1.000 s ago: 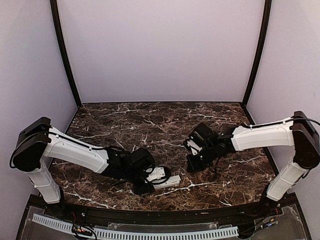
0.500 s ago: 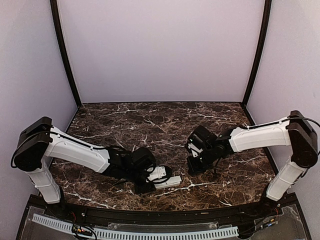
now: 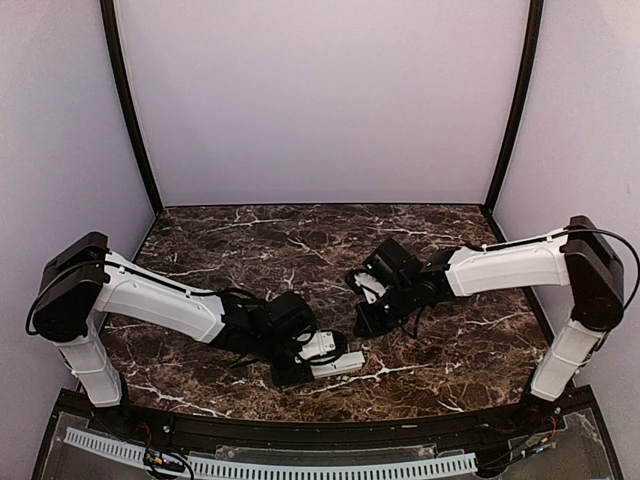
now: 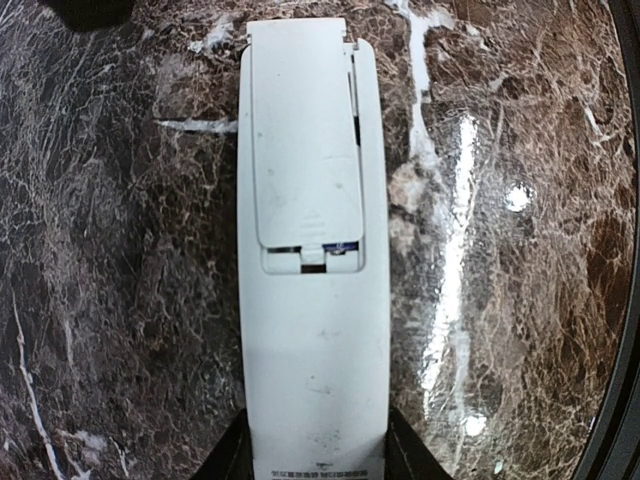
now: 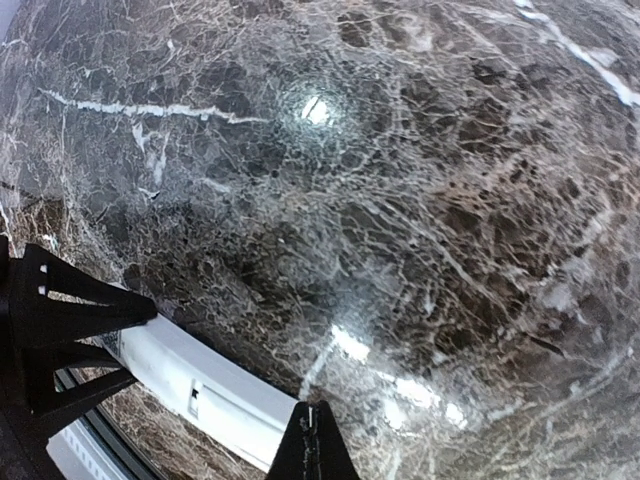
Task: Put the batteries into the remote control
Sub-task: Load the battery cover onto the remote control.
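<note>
Presumably to steady it for loading, the left gripper (image 4: 316, 462) clamps one end of the slim white plastic remote control (image 4: 312, 250), which lies back-up on the dark marble table (image 3: 250, 240) near its front edge. Its long axis runs straight away from the left wrist, toward the right arm; the battery cover (image 4: 305, 130) sits slid partway, exposing a narrow gap. The right gripper (image 3: 362, 322) hovers nearby, fingertips seemingly together and empty.

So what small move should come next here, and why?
Probably bring the right gripper down to the remote control and push its back cover fully home: the left gripper clamps the remote, and the cover sits offset with a gap at its lower edge.
</note>
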Robot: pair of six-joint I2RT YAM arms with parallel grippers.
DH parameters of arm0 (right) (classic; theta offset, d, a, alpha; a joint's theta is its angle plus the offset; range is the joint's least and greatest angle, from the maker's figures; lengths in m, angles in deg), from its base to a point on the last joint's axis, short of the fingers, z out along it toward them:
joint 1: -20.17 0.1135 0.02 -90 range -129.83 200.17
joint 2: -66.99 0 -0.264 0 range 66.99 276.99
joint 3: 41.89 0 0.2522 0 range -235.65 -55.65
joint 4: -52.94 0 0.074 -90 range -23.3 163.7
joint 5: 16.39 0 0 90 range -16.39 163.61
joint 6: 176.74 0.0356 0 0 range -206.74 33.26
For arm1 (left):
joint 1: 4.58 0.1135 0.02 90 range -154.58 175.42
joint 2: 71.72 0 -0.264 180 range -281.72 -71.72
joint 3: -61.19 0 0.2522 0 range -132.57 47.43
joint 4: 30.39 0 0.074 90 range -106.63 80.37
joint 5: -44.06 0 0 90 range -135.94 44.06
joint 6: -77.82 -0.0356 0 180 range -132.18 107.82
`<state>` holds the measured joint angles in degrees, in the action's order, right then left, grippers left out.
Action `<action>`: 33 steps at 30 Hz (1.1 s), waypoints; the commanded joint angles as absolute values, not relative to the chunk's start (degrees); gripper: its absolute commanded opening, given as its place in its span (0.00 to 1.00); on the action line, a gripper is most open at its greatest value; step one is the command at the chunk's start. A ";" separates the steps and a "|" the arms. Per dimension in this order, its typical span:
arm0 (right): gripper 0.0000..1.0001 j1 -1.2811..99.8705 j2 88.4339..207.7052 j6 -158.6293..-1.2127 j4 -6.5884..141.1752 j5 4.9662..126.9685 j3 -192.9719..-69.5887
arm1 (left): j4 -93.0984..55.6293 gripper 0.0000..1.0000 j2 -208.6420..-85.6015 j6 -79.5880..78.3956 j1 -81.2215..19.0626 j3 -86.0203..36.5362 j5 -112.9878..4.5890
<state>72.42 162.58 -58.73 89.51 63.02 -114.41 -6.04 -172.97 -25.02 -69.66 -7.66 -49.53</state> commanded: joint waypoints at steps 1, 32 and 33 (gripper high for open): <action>0.00 73.08 166.52 -61.67 86.71 59.05 -117.00 | -7.71 0.33 -175.87 -25.03 -70.06 -7.78 -50.99; 0.00 77.11 169.08 -59.61 86.85 58.97 -115.13 | -7.84 0.33 -175.82 -24.31 -70.06 -6.72 -50.43; 0.00 77.19 169.06 -59.51 86.86 58.89 -115.15 | -7.84 0.33 -175.86 -24.31 -70.06 -6.72 -50.47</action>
<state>76.31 168.26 -60.30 87.17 58.63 -115.70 -6.37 -173.08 -24.82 -69.66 -7.66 -49.56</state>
